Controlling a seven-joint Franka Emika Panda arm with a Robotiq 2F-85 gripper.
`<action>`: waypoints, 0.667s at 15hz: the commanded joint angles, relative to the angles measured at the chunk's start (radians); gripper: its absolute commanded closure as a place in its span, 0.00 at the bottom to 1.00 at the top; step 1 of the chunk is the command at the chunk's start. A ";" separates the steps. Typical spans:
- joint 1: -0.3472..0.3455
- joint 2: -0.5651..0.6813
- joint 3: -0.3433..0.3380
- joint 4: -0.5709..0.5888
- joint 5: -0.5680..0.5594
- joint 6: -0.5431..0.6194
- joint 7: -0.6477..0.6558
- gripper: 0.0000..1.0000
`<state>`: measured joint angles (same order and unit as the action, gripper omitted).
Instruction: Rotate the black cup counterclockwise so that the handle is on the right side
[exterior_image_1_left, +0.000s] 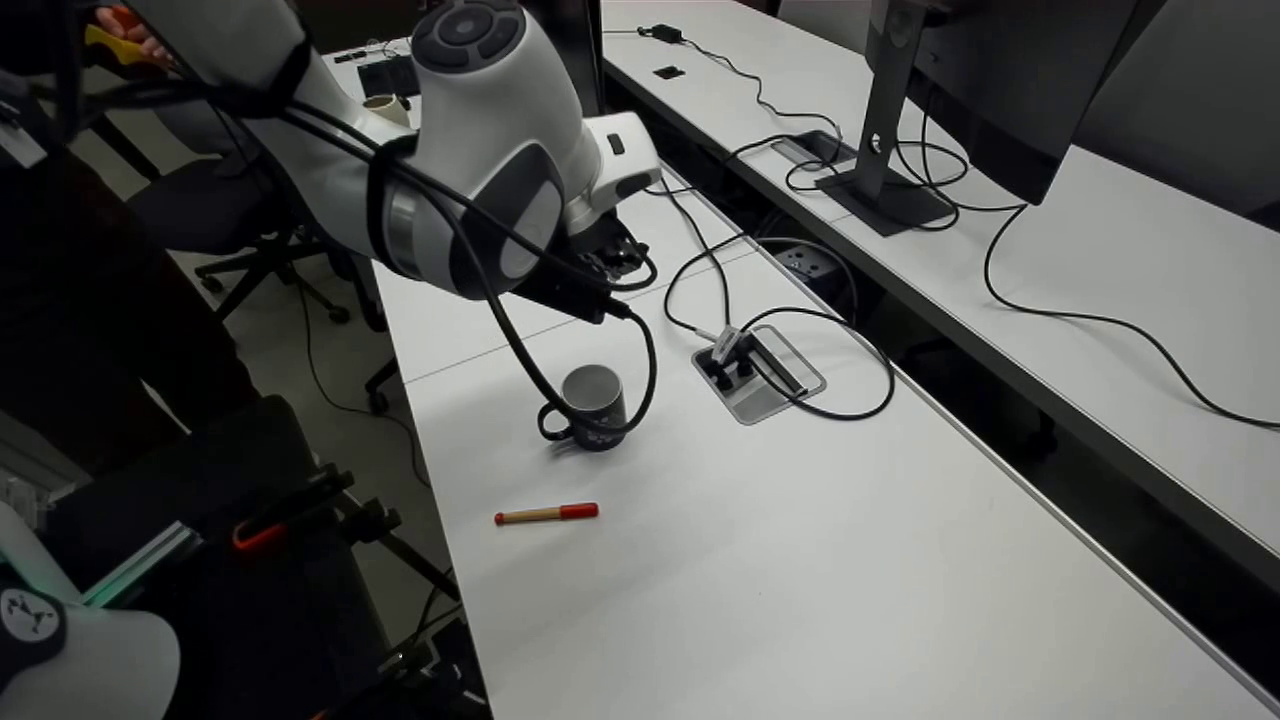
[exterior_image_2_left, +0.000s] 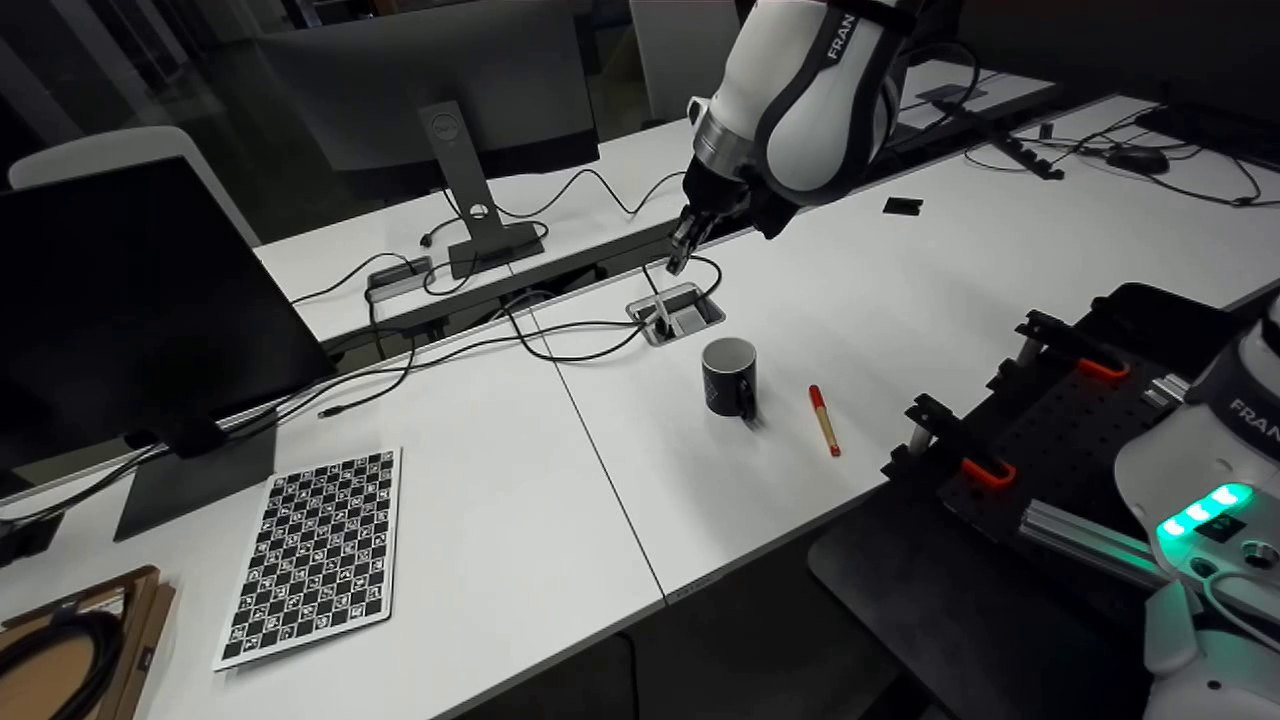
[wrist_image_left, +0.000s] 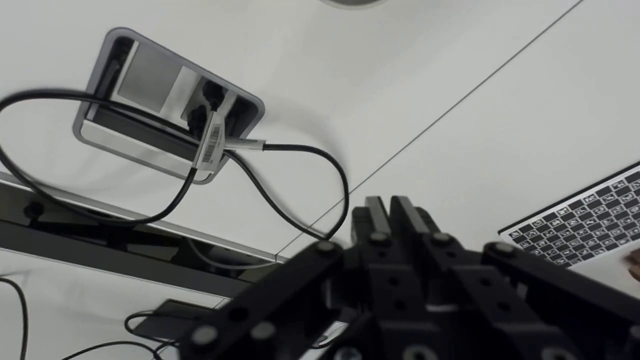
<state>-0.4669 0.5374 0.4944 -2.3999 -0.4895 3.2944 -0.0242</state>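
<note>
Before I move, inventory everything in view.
Tables: several, white, two rows.
Outlet box: one, grey, nearer row.
Black cup: one, black, upright, nearer row.
Marker: one, red and tan, beside black cup.
Patterned board: one, black and white, nearer row.
Monitors: at least two, black, both rows.
Cables: many, mostly black, both rows.
Cardboard: count unclear, brown, nearer row.
Cream mug: one, cream, background.
Chairs: several, pale and dark, background.
Person: one, dark-clothed, beside tables.
Arm: one, white, above nearer row.
Gripper: one, black, above nearer row, jaws shut or nearly so.

Here's a black cup, grey inside! Black tool, red-and-tan marker, white tabletop, black-and-white checkered board!
</note>
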 joint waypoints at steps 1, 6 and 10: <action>-0.128 0.038 0.119 -0.014 -0.047 -0.061 -0.035 1.00; -0.212 0.050 0.191 -0.033 -0.030 -0.175 -0.058 1.00; -0.085 -0.030 0.072 -0.060 0.176 -0.177 -0.114 1.00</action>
<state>-0.6353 0.5762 0.6391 -2.4359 -0.4288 3.1276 -0.1072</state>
